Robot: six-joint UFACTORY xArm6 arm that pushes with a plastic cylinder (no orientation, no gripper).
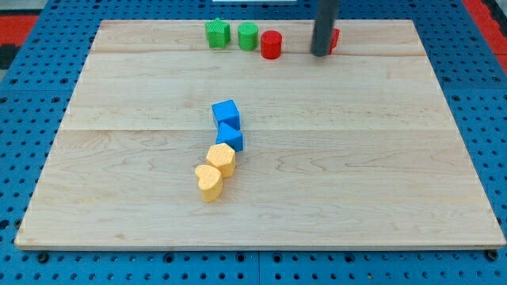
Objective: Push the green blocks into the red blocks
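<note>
Camera view: wooden board [261,198] with blocks grouped along the top edge and at centre.
The dark rod descends near the top edge, right of centre; my tip [320,55] rests against a second red block [335,38], mostly hidden behind the rod. There is no gripper, so no open or closed state applies. Toward the top-left corner: green star-like block [217,33], green cylinder [248,36], red cylinder [272,44], closely spaced. Centre: a blue cube and a blue triangular block, touching two yellow blocks [222,159] [208,181].
</note>
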